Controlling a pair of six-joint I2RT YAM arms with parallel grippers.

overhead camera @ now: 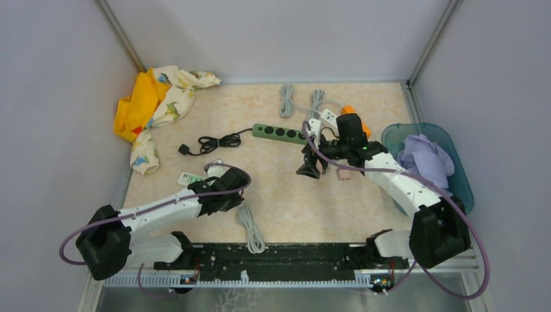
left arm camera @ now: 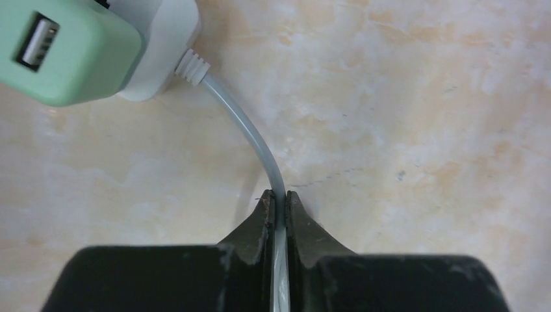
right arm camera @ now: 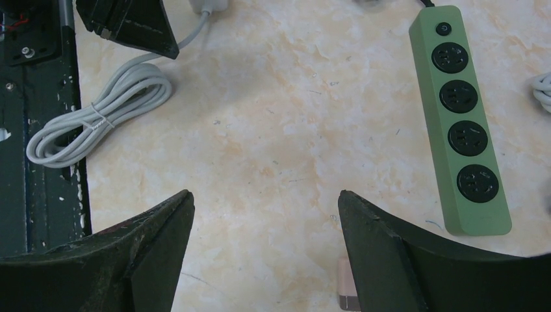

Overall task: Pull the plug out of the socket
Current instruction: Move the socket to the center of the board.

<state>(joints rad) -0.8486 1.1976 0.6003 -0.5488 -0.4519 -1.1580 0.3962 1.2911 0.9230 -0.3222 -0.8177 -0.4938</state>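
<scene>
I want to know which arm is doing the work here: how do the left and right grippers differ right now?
The left gripper is shut on the grey cable, just behind the white plug. The right gripper is open and holds nothing. The left gripper sits low, close to the table, while the right gripper hangs higher, beside the green power strip. Both have black fingers; the left's point mostly down, the right's more sideways than down.

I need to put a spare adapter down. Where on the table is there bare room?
Bare tabletop lies in the middle, between the coiled grey cable, the green power strip and the right gripper. Crowded beyond the strip's right end: bundled cables, white plug.
</scene>
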